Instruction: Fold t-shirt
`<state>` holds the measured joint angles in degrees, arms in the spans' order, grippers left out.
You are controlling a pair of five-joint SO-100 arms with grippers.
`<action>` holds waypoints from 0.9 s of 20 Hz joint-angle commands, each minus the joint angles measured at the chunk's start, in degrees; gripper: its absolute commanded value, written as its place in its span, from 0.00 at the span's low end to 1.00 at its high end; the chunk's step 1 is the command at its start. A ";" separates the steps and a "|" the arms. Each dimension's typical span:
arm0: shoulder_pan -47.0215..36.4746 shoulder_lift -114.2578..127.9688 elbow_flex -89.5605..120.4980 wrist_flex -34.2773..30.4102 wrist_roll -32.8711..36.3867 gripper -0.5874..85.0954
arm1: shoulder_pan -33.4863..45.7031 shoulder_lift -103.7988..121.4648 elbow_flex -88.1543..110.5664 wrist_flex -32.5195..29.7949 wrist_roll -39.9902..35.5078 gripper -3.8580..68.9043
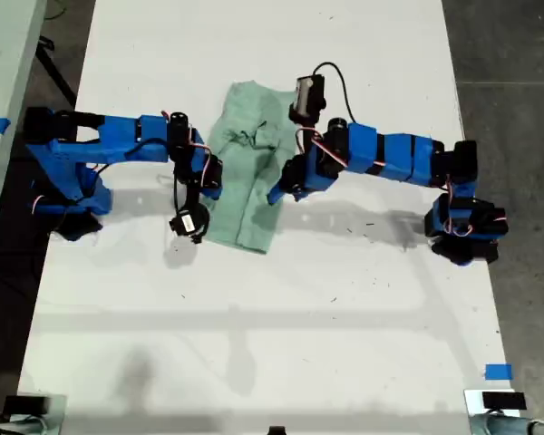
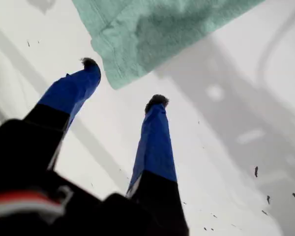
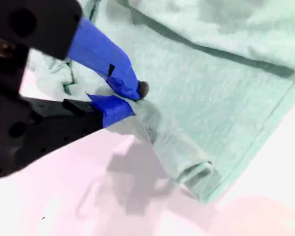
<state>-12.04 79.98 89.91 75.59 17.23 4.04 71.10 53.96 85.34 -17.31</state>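
Note:
The pale mint-green t-shirt (image 1: 247, 159) lies crumpled and partly folded on the white table (image 1: 254, 326), between the two blue arms. My second gripper (image 3: 136, 100) is shut on a rolled fold along the t-shirt's (image 3: 226, 73) edge; in the exterior view it sits at the cloth's left edge (image 1: 214, 178). My first gripper (image 2: 124, 82) is open just above the bare table, and a corner of the t-shirt (image 2: 162, 29) lies just beyond its fingertips. In the exterior view it is at the cloth's right edge (image 1: 274, 195).
Both arm bases stand at the table's sides, at the exterior view's left (image 1: 63, 181) and right (image 1: 462, 222). Blue tape (image 1: 497, 372) marks the near right corner in that view. Dark floor (image 1: 517, 91) lies past the table's right edge.

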 commanded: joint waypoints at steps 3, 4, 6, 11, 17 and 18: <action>4.57 -10.11 -8.44 -1.49 -1.76 0.01 | -0.70 5.89 -0.18 -0.62 0.70 0.38; 4.92 -13.10 -10.37 -2.02 -1.76 0.01 | -0.70 5.89 -0.18 -0.62 0.70 0.38; 5.98 -21.01 -17.75 -1.05 -1.41 0.01 | -0.88 5.89 -0.18 -0.62 0.79 0.38; 6.86 -28.65 -34.28 8.44 -0.26 0.21 | -1.49 6.06 0.00 -0.53 1.41 0.38; 5.01 -10.11 -32.87 21.27 2.99 0.30 | -1.49 6.15 0.09 -0.70 1.14 0.38; 4.57 -6.24 -32.43 22.85 3.52 0.30 | -1.49 6.15 0.09 -0.70 1.14 0.38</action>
<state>-6.33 64.07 59.24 95.27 19.78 3.34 71.10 54.32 85.34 -16.44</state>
